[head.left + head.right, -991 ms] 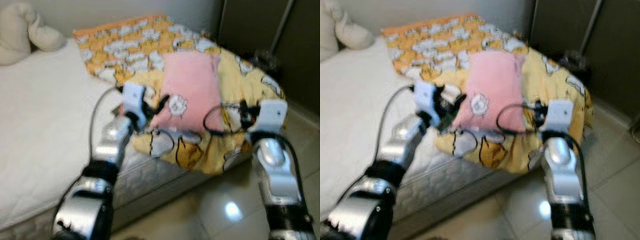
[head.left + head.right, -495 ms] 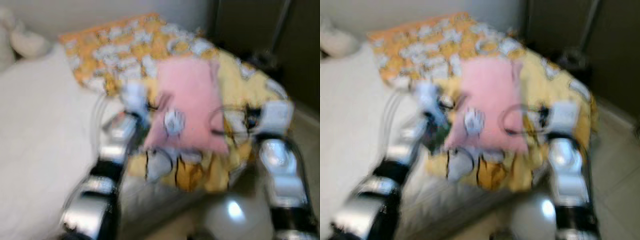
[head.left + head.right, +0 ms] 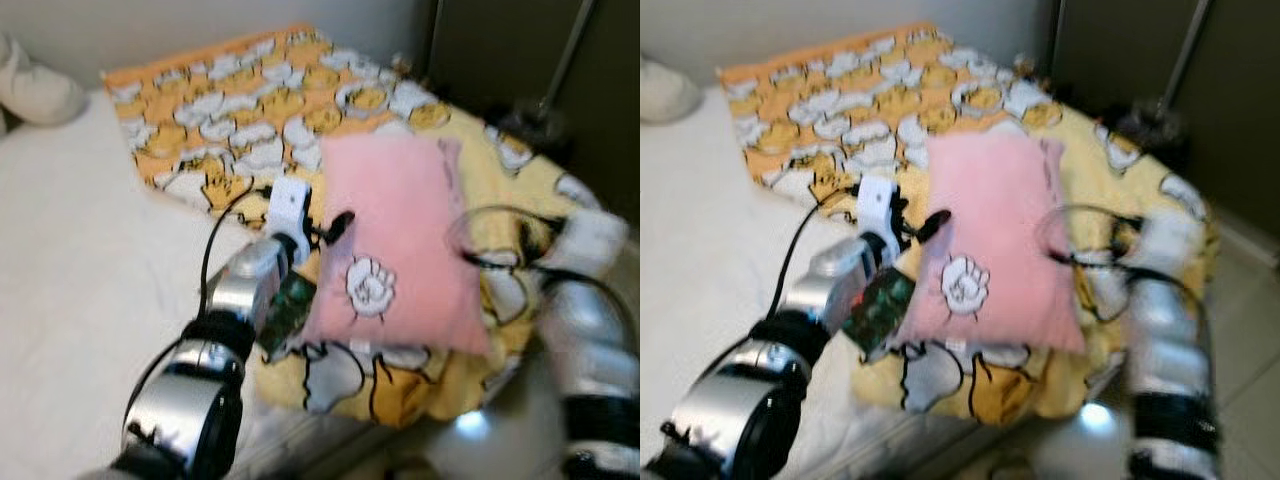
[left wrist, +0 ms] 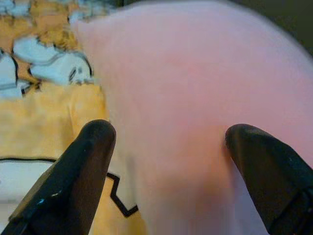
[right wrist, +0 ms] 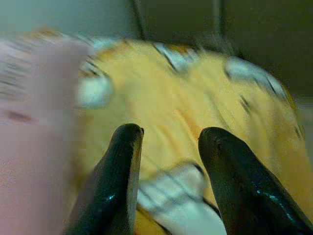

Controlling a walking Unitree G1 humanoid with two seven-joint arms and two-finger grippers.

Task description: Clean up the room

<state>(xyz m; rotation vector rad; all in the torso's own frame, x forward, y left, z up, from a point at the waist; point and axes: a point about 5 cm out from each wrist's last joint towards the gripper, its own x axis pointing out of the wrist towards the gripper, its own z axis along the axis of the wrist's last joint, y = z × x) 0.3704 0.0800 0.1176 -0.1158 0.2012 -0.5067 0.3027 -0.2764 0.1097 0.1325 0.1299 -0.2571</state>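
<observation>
The silver right arm (image 3: 590,330) was motion-blurred. The pink rectangular fabric pillow (image 3: 400,245) hid part of the yellow cartoon-print blanket (image 3: 250,120). The cream plush toy (image 3: 35,90) was cut off by the frame edge.

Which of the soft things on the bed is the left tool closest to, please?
The plain pink pillow with one white emblem; the left tool straddles its edge, over the yellow patterned blanket.
</observation>
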